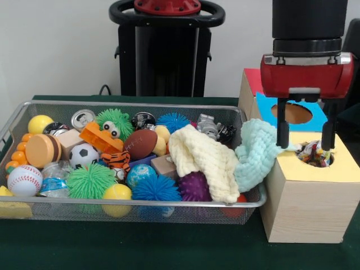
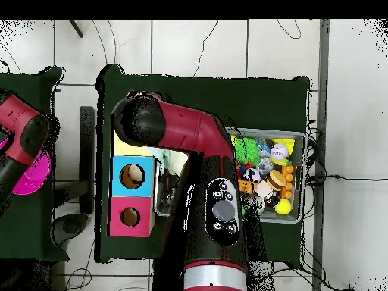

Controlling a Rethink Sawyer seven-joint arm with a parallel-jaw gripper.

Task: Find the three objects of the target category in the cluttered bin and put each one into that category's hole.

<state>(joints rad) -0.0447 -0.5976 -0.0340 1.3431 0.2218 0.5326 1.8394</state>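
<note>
My gripper (image 1: 305, 138) hangs open over the yellow top of the wooden sorting box (image 1: 306, 208), its two black fingers (image 1: 283, 132) set wide apart on either side of the round hole. A crumpled multi-coloured wrapper (image 1: 315, 154) sits in that hole, below and between the fingertips, which do not touch it. A mint cloth (image 1: 256, 152) drapes over the wire bin's (image 1: 140, 202) left end against the right finger. A cream cloth (image 1: 202, 160) lies beside it. In the overhead view the arm (image 2: 204, 144) covers the gripper and the yellow section.
The bin holds several balls, spiky rubber toys, a can (image 1: 82, 118), a toy football (image 1: 140, 144) and a baseball (image 1: 24, 180). The box also has a blue section (image 2: 131, 176) and a pink section (image 2: 130, 217), each with a hole. Another red arm (image 2: 23, 136) shows at the overhead's left.
</note>
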